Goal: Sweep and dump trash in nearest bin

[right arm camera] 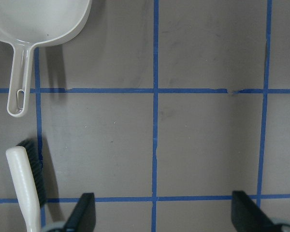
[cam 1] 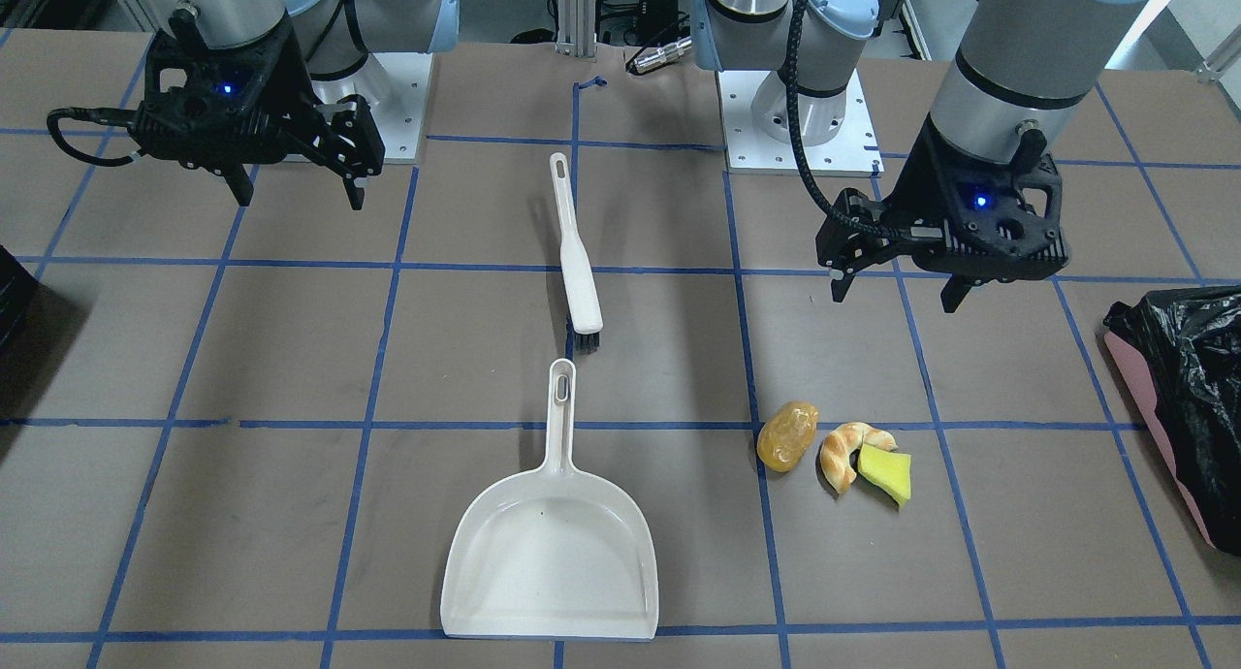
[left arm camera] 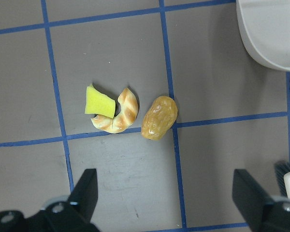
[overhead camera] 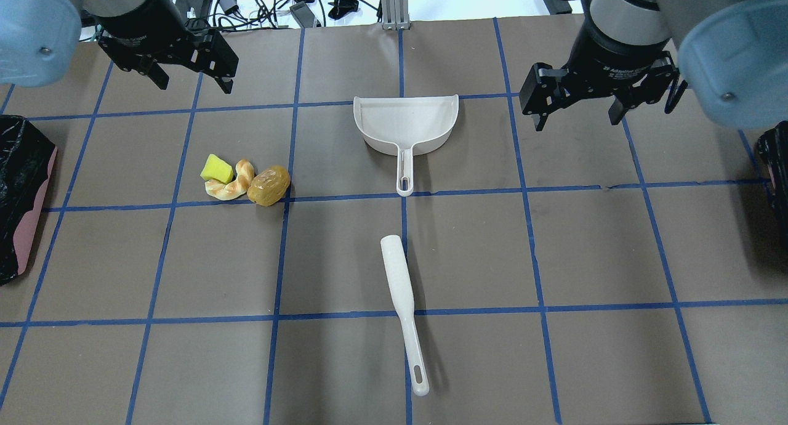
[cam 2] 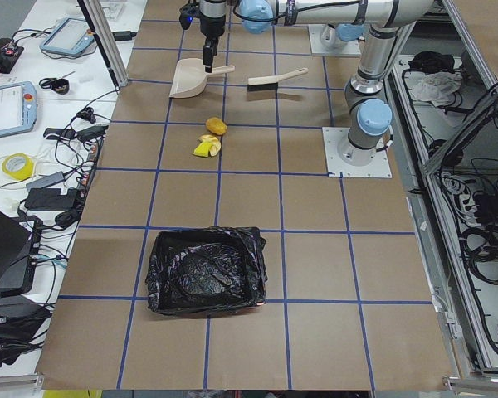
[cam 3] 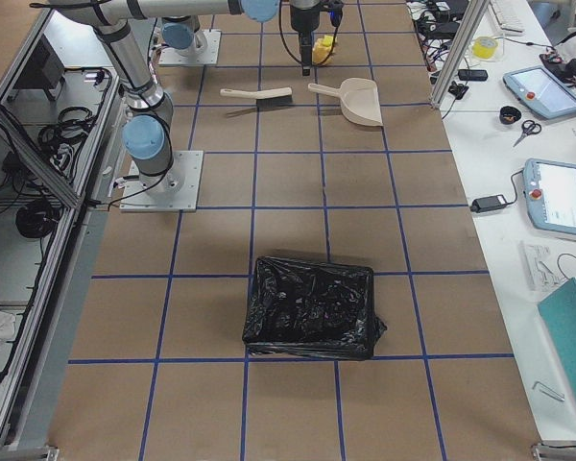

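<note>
Trash [overhead camera: 243, 180] lies in a small heap on the table [overhead camera: 554, 259], to the left of the dustpan [overhead camera: 406, 123] and apart from it. The left gripper [overhead camera: 196, 83] hangs in the air on that same side of the dustpan, near the heap. Its two fingers are spread wide and hold nothing. The right gripper [overhead camera: 578, 120] hangs on the other side of the dustpan. It is spread wide too, with nothing in it.

In the heap, the orange lump [overhead camera: 269, 185] is nearest the dustpan. The curved brown bread piece [overhead camera: 233, 182] is right beside the lump. The yellow sponge [overhead camera: 217, 169] rests against the bread piece, farthest from the dustpan.

The white dustpan lies flat, with its handle pointing toward the robot. A white brush [overhead camera: 403, 302] lies just past the end of that handle, with its black bristles toward it. The bin [overhead camera: 21, 197] with the black bag sits far to the left of the dustpan, past the trash. A second bin [overhead camera: 777, 166] sits far to the dustpan's right.
</note>
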`<state>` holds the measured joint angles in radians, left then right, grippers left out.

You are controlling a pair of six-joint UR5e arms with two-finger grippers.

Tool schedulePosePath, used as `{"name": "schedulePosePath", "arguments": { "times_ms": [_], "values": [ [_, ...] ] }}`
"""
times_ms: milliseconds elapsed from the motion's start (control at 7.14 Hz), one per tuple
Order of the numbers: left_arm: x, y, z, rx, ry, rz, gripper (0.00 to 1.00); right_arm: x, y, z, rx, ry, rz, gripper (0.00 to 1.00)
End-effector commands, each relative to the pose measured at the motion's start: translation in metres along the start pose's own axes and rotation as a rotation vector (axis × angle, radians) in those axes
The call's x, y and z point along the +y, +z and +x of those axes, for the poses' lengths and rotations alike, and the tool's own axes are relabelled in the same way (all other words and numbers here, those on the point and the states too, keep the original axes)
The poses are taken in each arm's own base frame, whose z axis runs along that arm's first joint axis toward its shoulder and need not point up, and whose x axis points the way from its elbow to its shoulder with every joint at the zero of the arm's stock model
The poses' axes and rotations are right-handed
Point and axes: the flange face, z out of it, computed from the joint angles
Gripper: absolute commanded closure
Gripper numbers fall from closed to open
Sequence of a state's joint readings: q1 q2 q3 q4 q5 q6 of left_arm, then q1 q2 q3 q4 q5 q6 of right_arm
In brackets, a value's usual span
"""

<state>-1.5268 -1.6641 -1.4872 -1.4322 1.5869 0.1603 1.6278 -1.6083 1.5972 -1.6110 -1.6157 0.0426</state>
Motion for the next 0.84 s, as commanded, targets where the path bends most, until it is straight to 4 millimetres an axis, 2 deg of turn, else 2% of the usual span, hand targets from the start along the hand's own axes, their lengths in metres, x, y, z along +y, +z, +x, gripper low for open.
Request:
{"name": "schedulePosePath", "arguments": {
  "times_ms": [0, 420, 700],
  "values": [
    [0.001, -0.001, 0.0, -0.001, 0.002, 0.001, 0.0, -0.014, 0.019, -0.002, -0.002, -0.001, -0.025, 0.0],
    [0.003, -0.001, 0.0, -0.001, 0.003, -0.011, 0.0, -0.01, 0.009, -0.002, -0.005, -0.003, -0.004, 0.0],
    [0.007, 0.0, -0.002, 0.0, -0.001, -0.037, 0.0, -0.011, 0.011, 0.0, 0.008, -0.017, -0.008, 0.0]
  ]
}}
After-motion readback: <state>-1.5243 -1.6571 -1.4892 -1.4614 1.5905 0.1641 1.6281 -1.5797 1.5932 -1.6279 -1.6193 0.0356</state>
